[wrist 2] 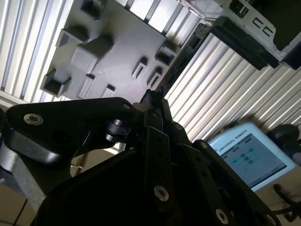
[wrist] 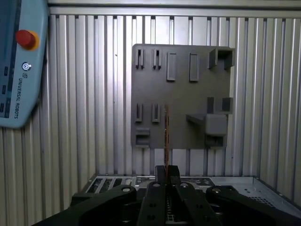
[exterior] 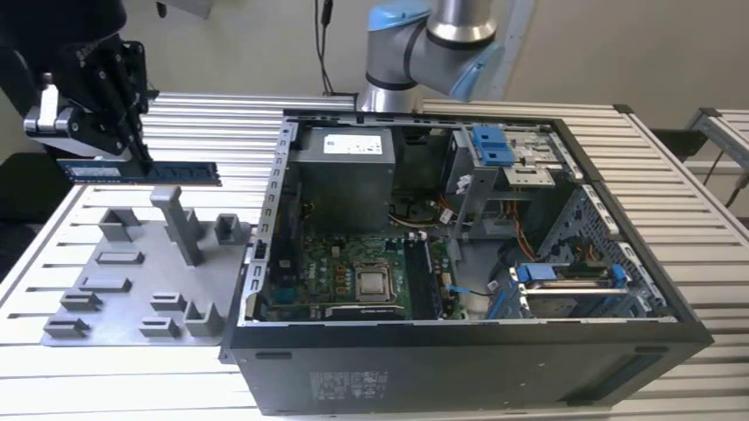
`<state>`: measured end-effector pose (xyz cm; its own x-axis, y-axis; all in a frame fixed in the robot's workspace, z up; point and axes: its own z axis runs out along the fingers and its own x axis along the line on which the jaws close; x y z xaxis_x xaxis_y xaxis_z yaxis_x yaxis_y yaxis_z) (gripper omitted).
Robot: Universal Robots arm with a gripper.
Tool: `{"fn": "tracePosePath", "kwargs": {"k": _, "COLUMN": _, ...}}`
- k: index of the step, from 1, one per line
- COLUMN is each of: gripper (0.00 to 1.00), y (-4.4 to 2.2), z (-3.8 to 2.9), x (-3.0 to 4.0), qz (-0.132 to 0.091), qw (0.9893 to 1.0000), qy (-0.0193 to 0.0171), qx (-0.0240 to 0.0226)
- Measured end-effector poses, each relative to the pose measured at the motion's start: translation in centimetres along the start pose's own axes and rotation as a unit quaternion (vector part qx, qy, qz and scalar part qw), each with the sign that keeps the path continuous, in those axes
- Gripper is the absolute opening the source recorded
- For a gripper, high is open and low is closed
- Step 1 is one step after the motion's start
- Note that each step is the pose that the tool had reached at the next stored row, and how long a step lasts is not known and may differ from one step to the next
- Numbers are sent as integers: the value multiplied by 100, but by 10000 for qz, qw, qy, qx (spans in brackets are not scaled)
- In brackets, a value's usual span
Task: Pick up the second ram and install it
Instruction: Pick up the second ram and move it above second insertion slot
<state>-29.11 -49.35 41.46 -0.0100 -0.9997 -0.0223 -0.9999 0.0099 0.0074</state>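
The fingers (exterior: 129, 123) are clenched on the second ram (exterior: 175, 173), pinching it near the middle. In the exterior view the blue-green stick lies level, long edge down, sticking out about equally to both sides of the grip. In the first wrist view the fingers (wrist: 157, 181) close from both sides on the ram (wrist: 166, 136), seen edge-on as a thin line. In the second wrist view the black fingers (wrist 2: 155, 117) meet at a narrow tip.

The stick hangs in the air above the far part of the grey holder tray (exterior: 129, 281), clear of its slots and posts. The tray (wrist: 188, 99) lies flat on the ribbed aluminium worktop (exterior: 117, 386), and its raised blocks also show in the second wrist view (wrist 2: 117, 52).

Just beside the tray, on the exterior view's right, an open computer case (exterior: 468, 329) lies on its side, its motherboard (exterior: 339, 272) facing up. A teach pendant (wrist: 19, 70) rests on the worktop, well apart from the tray. The arm (exterior: 427, 35) rises behind the case.
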Motion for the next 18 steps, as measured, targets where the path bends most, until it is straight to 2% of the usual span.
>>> {"fn": "tracePosePath", "kwargs": {"k": 18, "gripper": 14, "y": -325, "z": -3, "x": -3, "qz": 0, "qw": 10000, "qy": 0, "qx": -5}}
